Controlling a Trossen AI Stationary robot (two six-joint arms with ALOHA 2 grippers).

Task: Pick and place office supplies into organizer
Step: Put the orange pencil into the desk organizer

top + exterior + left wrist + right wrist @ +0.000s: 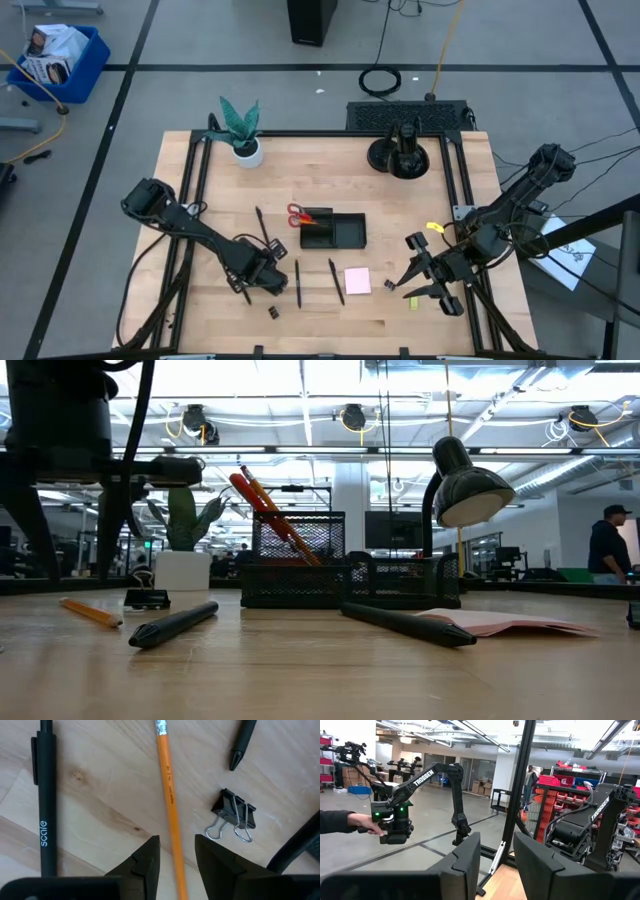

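Left gripper (176,862) sits low over the table, lower left of centre in the high view, fingers parted with a narrow gap and nothing clamped; an orange pencil (170,805) runs straight through that gap and appears untouched on either side. Judged handling: the pencil is light, stiff and thin, its painted faces likely a little slick, and it lies flat on the wood, so the fingertips must reach nearly to the table; best hold looks to be across the shaft at mid-length, where it will hang level. Just beside the pencil lies a black binder clip (234,815), small with wire handles, close enough to be nudged by the nearer finger. On the pencil's other side a black pen (46,805) lies roughly parallel, and a second pen tip (241,745) shows past the clip. In the high view the organizer (333,230) is at table centre with red-handled scissors (299,215) at its left end; two more pens (297,283) and a pink sticky-note pad (357,281) lie below it. Right gripper (428,275) waits at lower right, fingers apart and empty, beside a small yellow-green piece (413,301). The potted plant (243,130) and lamp base (400,155) stand well clear at the top.
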